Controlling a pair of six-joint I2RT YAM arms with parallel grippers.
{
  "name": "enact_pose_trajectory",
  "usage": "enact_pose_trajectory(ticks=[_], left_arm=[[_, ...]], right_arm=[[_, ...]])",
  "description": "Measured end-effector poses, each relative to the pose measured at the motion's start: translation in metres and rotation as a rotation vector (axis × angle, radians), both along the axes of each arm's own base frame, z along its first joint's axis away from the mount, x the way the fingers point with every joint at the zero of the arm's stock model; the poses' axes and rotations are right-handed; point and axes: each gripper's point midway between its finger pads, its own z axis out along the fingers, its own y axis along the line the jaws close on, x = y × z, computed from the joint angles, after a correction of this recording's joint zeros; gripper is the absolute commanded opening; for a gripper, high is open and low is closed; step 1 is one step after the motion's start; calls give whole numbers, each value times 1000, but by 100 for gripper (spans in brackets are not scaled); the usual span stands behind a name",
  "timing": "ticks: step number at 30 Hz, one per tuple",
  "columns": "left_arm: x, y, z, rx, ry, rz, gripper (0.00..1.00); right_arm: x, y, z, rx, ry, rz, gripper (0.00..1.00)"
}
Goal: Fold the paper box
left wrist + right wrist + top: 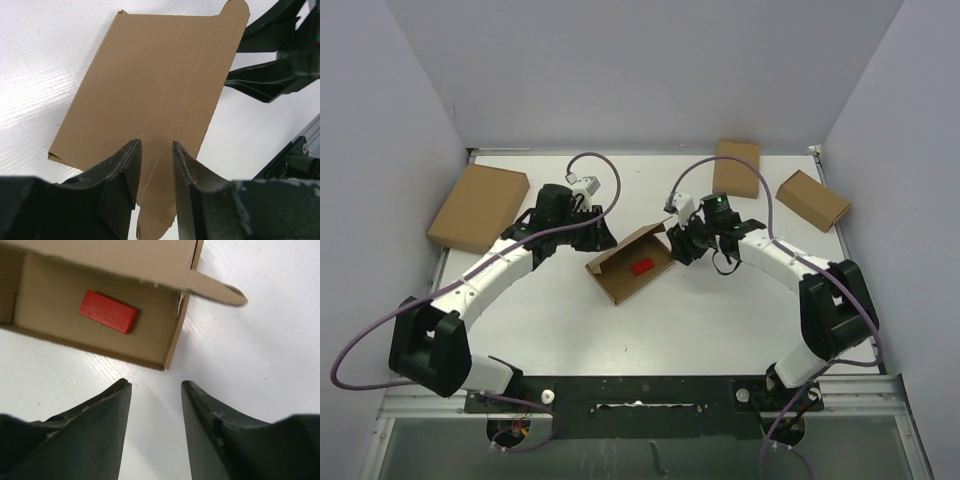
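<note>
The paper box (632, 265) lies open at the table's middle, and a red block (641, 266) rests on its floor. In the left wrist view its brown lid panel (150, 80) fills the middle of the frame. My left gripper (156, 144) hangs just in front of that panel's outer face, jaws narrowly apart, cardboard showing through the gap. In the top view this gripper (603, 238) is at the box's far-left side. My right gripper (155, 384) stands open over bare table, just short of the box's corner wall (172, 340). The red block (109, 311) and a rounded side tab (220, 290) show beyond it.
A larger cardboard box (480, 207) lies at the back left. Two smaller cardboard boxes (736, 167) (812, 199) lie at the back right. Grey walls close in the table on three sides. The right arm's fingers (270, 75) show past the lid in the left wrist view.
</note>
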Motion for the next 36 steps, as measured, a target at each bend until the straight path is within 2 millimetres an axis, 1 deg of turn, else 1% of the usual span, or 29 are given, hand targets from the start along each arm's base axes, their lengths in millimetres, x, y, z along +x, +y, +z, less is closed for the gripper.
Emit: enact_pose_trajectory(ticks=[8,12,14,16,19,21,22,23,24,25,26,28,29,32,34,36], left_arm=[[3,-8,-5,-22,3,-31,29],[-1,-9,-17,-25,28,-47,29],[-3,-10,-24,-24,42,-54,29],[-5,-11,-30,-26,57,-64,29],[-9,-12,-38,-22,79,-71,29],[-11,-12,-44,-21,89,-73,29],[-13,-12,-46,-20,96,-74,29],[-15,-12,-48,-19,102,-77,29],[-16,-12,-50,-19,105,-78,29],[-16,-12,-51,-19,107,-79,29],[-16,-13,-51,-21,107,-81,29],[-16,-13,-52,-24,110,-83,29],[-16,-14,-53,-26,111,-84,29],[-15,-15,-59,-27,117,-85,29],[-16,-15,-65,-24,131,-83,28],[-18,-14,-72,-20,153,-79,28]], right_arm=[[-17,-26,36,66,-30,123,52],[-26,-36,57,108,-51,171,53],[-25,-35,72,136,-61,192,51],[-22,-29,96,177,-88,221,48],[-15,-12,138,256,-139,279,41],[-12,3,155,292,-149,317,37],[-12,13,159,306,-141,338,34],[-12,26,160,320,-124,367,29],[-14,41,151,327,-74,391,26],[-13,44,148,326,-63,397,23],[-14,50,138,321,-27,405,21],[-15,62,112,303,69,416,16],[-15,65,100,293,104,414,15],[-15,63,58,240,233,383,12],[-17,60,37,209,294,368,11],[-20,57,23,183,339,357,11]])
